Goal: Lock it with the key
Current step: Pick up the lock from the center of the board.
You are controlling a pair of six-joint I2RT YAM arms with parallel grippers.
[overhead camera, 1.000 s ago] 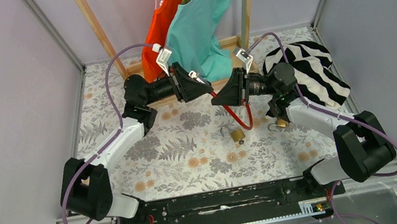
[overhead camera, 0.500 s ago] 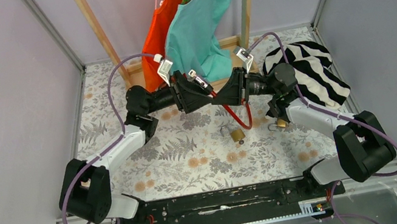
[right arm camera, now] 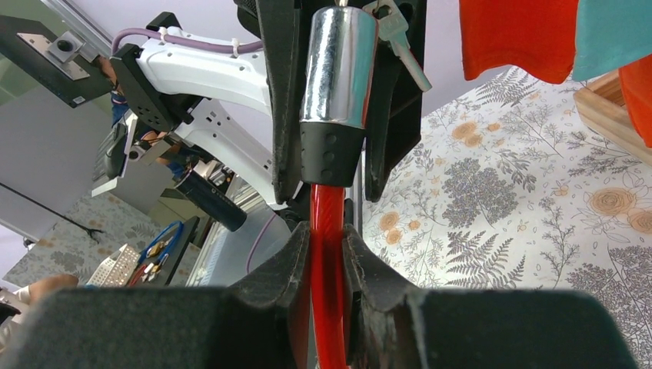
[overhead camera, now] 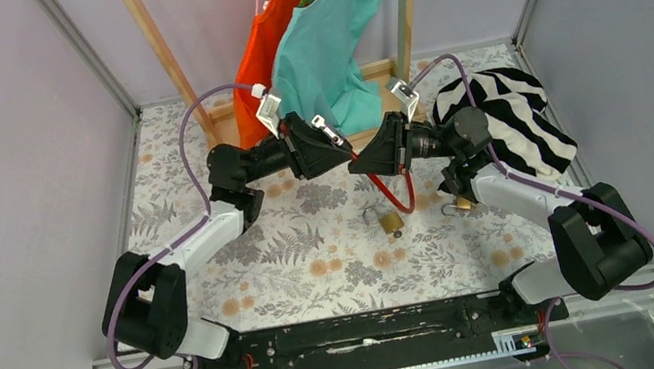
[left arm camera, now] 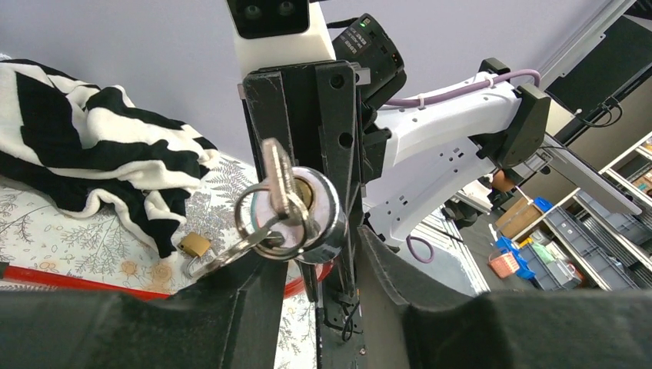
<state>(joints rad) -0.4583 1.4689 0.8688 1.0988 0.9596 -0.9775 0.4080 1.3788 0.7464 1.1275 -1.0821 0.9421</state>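
Note:
A cable lock hangs in the air between my two grippers. Its red cable [right arm camera: 327,201] is pinched in my shut right gripper [right arm camera: 327,231], and loops down toward the table [overhead camera: 398,194]. The chrome lock cylinder [right arm camera: 338,69] points away from the right wrist. My left gripper [left arm camera: 319,257] meets it from the opposite side, fingers [right arm camera: 281,115] on both flanks of the cylinder [left arm camera: 327,223]. The key [left arm camera: 277,181] sits in the cylinder's end face, edge-on and upright. A ring [left arm camera: 257,231] with a spare key [right arm camera: 404,54] dangles from it.
Two small brass padlocks lie on the floral table, one [overhead camera: 392,224] under the cable loop and one [overhead camera: 462,204] by the right arm. A black-and-white striped cloth [overhead camera: 506,117] is at the back right. Orange [overhead camera: 272,42] and teal [overhead camera: 328,42] shirts hang on a wooden rack [overhead camera: 162,51] behind.
My left gripper narrowed a little, shifted slightly, and is still closing around the cylinder. The right gripper and the red cable have stayed still.

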